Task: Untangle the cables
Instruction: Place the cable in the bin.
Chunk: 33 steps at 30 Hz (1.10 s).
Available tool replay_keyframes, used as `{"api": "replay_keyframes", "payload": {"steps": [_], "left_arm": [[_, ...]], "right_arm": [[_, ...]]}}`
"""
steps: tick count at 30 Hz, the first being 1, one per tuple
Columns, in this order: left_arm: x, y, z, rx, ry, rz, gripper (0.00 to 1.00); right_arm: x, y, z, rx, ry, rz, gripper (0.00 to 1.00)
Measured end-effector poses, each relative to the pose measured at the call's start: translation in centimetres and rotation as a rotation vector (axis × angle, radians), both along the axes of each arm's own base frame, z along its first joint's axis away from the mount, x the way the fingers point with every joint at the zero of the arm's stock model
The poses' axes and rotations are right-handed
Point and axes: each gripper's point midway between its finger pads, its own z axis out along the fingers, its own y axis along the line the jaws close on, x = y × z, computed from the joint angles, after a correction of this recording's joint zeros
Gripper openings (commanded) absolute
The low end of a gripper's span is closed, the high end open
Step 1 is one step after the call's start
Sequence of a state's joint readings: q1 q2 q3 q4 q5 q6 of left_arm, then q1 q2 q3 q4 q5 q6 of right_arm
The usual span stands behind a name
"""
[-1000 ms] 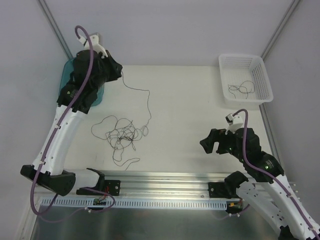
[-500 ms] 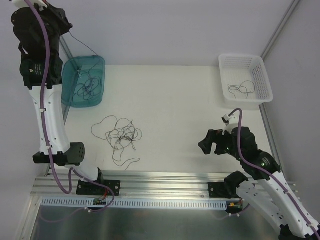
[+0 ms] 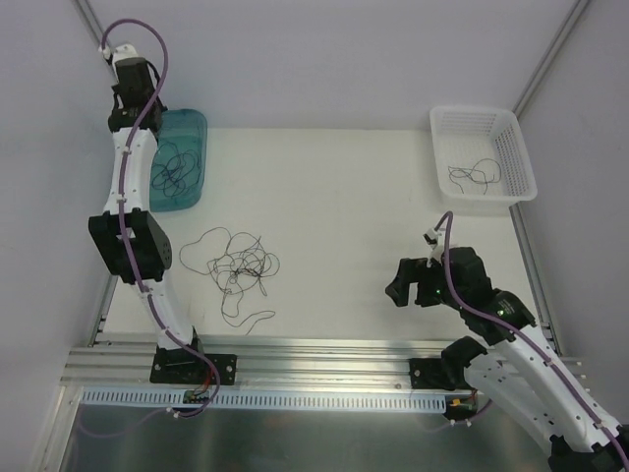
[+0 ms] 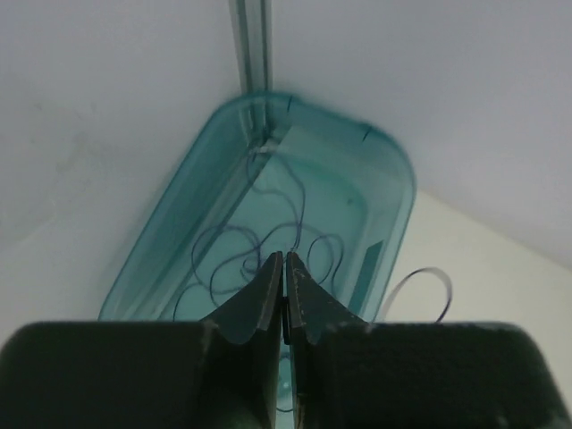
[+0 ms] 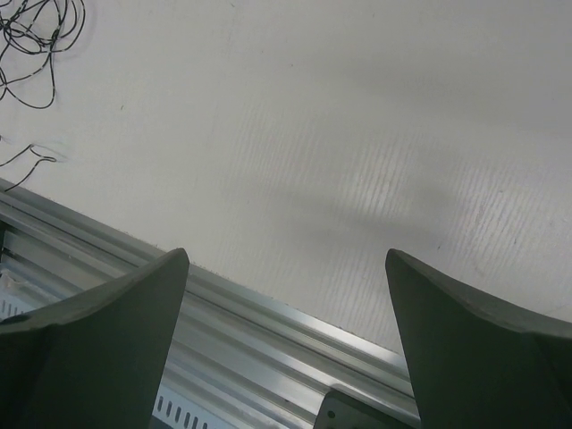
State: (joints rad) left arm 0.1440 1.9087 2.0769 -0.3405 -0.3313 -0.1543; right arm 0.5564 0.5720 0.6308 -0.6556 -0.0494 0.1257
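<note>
The cables (image 3: 236,264) lie as a loose dark tangle on the white table, left of centre; their edge shows in the right wrist view (image 5: 36,36). More strands lie in the teal bin (image 3: 193,128) at the back left. My left gripper (image 3: 131,116) hangs above that bin. In the left wrist view it (image 4: 285,255) is shut, with a thin cable strand (image 4: 299,192) running from its tips down into the bin (image 4: 393,170). My right gripper (image 3: 399,285) is open and empty, low over the table's front right, also in its own view (image 5: 286,255).
A white basket (image 3: 511,128) at the back right holds one curled strand (image 3: 474,174). A metal rail (image 3: 324,349) runs along the table's near edge, close under the right gripper (image 5: 268,331). Frame posts stand at both back corners. A strand loop (image 4: 420,281) hangs in the air by the bin.
The left arm was already high over the back left, then came down over the teal bin. The right gripper drifted slightly left and nearer.
</note>
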Motion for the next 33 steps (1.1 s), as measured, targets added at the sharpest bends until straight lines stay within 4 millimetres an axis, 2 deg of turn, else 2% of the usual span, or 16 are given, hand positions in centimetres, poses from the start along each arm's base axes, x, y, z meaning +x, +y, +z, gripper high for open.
{"api": "replay_keyframes", "payload": {"steps": [1,4,5,6,7,10,11,13,14,16,18,23,26,28,30,33], "left_arm": [[0.6,0.5,-3.0,-0.002,0.062,0.006,0.12],[0.8,2.3,-10.5,-0.023,0.222,0.033,0.44],[0.4,2.9,-12.3,-0.033,0.263,0.046,0.48],[0.0,3.4,-13.5,-0.043,0.291,0.055,0.52],[-0.6,4.0,-14.8,-0.061,0.317,0.07,0.63],[-2.0,5.2,-16.4,-0.117,0.337,0.103,0.79],[-2.5,5.4,-16.7,-0.136,0.34,0.108,0.91],[-3.9,5.4,-17.2,-0.182,0.341,0.113,0.98],[-4.7,5.0,-17.3,-0.212,0.344,0.104,0.99],[-6.2,3.2,-17.1,-0.275,0.332,0.062,0.99],[-7.8,0.5,-16.9,-0.334,0.324,-0.01,0.99],[-13.7,-9.4,-16.8,-0.42,0.34,-0.244,0.99],[-18.9,-16.1,-19.3,-0.44,0.414,-0.415,0.98],[-22.1,-18.7,-21.6,-0.452,0.478,-0.483,0.93],[-25.5,-20.3,-24.3,-0.469,0.554,-0.517,0.91],[-29.1,-21.1,-27.3,-0.475,0.637,-0.521,0.86]], "right_arm": [[0.0,0.0,-0.1,-0.002,0.004,0.0,0.97],[0.1,0.2,-0.2,-0.003,0.012,0.005,0.97],[0.1,0.2,-0.3,-0.003,0.014,0.007,0.97],[0.1,0.3,-0.3,-0.003,0.016,0.008,0.97],[0.1,0.3,-0.4,-0.004,0.019,0.009,0.97],[0.1,0.3,-0.7,-0.013,0.034,0.013,0.97],[0.1,0.3,-0.7,-0.015,0.038,0.014,0.97],[0.1,0.5,-0.9,-0.016,0.045,0.018,0.97],[0.1,0.5,-0.9,-0.015,0.047,0.02,0.97],[0.1,0.8,-0.9,-0.008,0.053,0.03,0.97],[0.0,1.1,-1.0,-0.001,0.063,0.043,0.97],[-0.2,2.7,-1.1,0.035,0.088,0.092,0.97],[-0.5,3.8,-1.2,0.049,0.102,0.133,0.97],[-0.9,4.7,-1.4,0.05,0.116,0.164,0.97],[-1.5,5.9,-1.8,0.046,0.132,0.207,0.97],[-2.5,7.5,-2.2,0.034,0.141,0.266,0.97]]}}
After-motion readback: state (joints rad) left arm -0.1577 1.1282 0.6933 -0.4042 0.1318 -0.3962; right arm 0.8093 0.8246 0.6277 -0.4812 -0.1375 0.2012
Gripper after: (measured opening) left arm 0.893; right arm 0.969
